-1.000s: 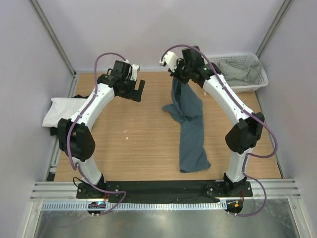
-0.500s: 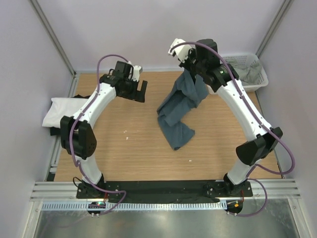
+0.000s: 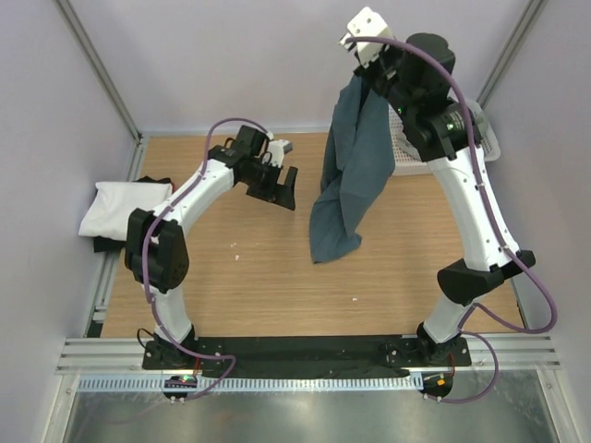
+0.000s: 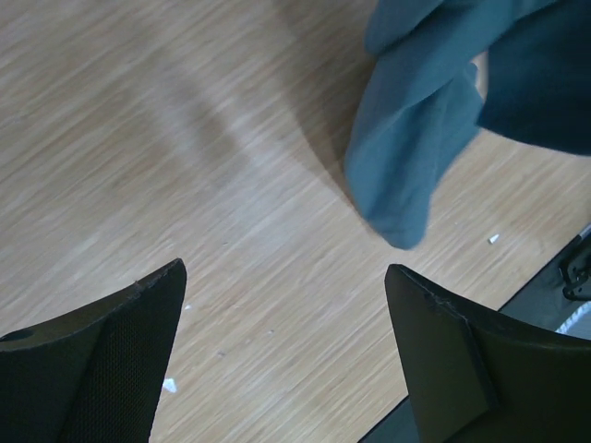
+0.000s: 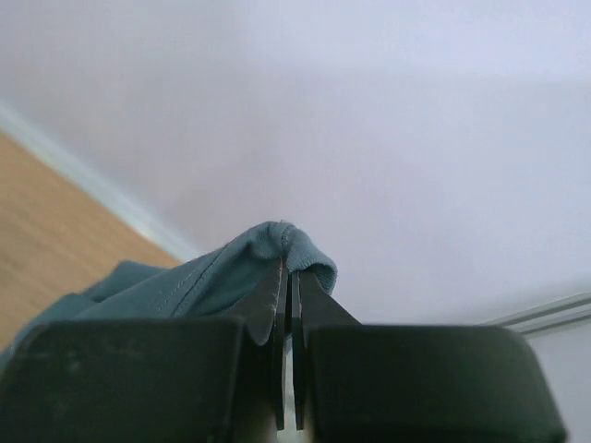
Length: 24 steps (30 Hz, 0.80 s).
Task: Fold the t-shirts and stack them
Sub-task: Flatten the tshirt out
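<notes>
High over the far right of the tabletop, the slate-blue t-shirt now hangs full length from the right claw. A second ago most of it lay in a long trail towards the near edge. Half a second ago a crumpled fold was still on the wood. The right arm has since risen steeply, and the cloth has followed into one bunched, twisted column.

From the right wrist we see the right claw pinched tight on a small ridge of the shirt, with the jaws closed to a sliver. The low end of the shirt dangles close over the wood (we cannot tell whether it still brushes it).

The left claw has swung in from the far left towards that end. Its jaws are spread wide with nothing between them, and in its own view the left claw faces bare wood just beside the dangling cloth.

We judge the lift to be still under way and a second corner to be the next need. The shirt cannot be laid flat for folding while it is bunched like this.

Well apart at the left edge, the white t-shirt lies folded, and the mesh basket peeks from behind the right arm.
</notes>
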Tool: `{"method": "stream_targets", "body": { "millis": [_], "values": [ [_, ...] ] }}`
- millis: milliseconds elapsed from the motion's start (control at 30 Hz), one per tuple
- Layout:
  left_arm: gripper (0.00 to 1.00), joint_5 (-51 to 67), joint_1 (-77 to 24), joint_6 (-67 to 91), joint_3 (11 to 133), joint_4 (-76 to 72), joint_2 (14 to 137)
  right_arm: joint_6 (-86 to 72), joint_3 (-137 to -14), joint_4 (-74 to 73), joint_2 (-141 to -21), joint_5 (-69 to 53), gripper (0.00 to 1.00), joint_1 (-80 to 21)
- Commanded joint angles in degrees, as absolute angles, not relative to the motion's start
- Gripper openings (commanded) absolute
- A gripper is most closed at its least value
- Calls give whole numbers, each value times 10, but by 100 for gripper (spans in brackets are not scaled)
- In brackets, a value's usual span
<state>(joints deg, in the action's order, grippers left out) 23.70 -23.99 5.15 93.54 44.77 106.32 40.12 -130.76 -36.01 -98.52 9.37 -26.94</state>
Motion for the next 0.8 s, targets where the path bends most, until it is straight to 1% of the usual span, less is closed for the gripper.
{"method": "stream_targets", "body": {
  "millis": [0, 100, 233, 333, 533, 633, 767],
  "values": [
    [89, 267, -269, 47, 960, 436, 1085, 397, -1379, -294, -984, 112, 1, -269],
    [89, 258, -278, 50, 965, 418, 1100, 405, -1387, -285, -984, 113, 1, -270],
    [89, 239, -279, 55, 991, 410, 1128, 389, -1359, -287, -967, 104, 1, -270],
    [89, 229, -279, 51, 1003, 415, 1129, 358, -1418, -270, -980, 84, 1, -270],
    [89, 192, -275, 43, 999, 407, 1100, 330, -1534, -176, -1012, 34, 1, -275],
    [90, 165, -264, 44, 998, 396, 1077, 327, -1533, -108, -1009, 7, 1, -286],
    [89, 118, -242, 53, 984, 359, 1036, 321, -1535, -91, -1012, -21, 1, -329]
  ]
}}
